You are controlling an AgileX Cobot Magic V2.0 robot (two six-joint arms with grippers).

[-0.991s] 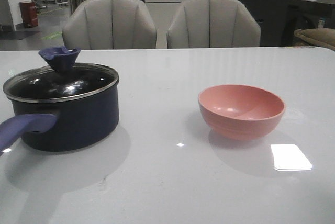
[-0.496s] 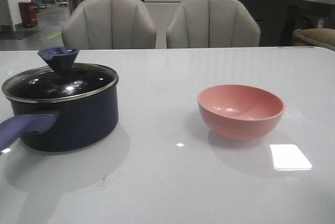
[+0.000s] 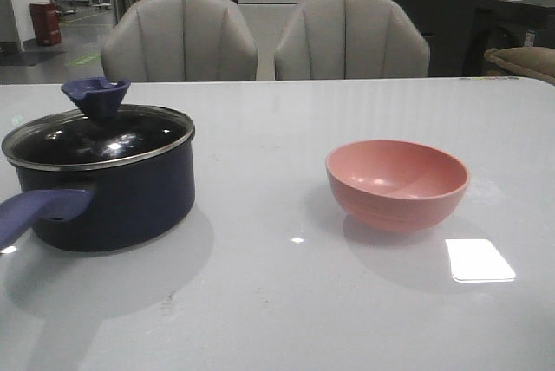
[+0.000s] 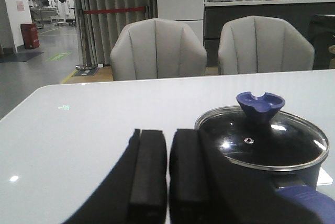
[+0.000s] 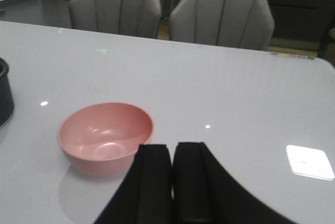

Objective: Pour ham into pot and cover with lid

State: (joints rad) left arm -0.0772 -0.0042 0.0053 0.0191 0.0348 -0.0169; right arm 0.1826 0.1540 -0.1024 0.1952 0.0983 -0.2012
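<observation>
The navy pot (image 3: 113, 198) stands at the table's left with its purple-blue handle (image 3: 35, 211) toward the front. The glass lid (image 3: 95, 137) with its blue knob (image 3: 95, 96) sits on the pot; both also show in the left wrist view, the lid (image 4: 261, 143) beside my left gripper (image 4: 167, 140), which is shut and empty. The pink bowl (image 3: 397, 182) stands at the right and looks empty; it shows in the right wrist view (image 5: 104, 136) beside my right gripper (image 5: 172, 153), shut and empty. No ham is in view. Neither gripper shows in the front view.
Two grey chairs (image 3: 260, 37) stand behind the table's far edge. A bright light patch (image 3: 479, 260) lies on the white table (image 3: 286, 302) near the bowl.
The whole front view has shifted very slightly to the left; the pot, lid and bowl keep their places relative to each other.
</observation>
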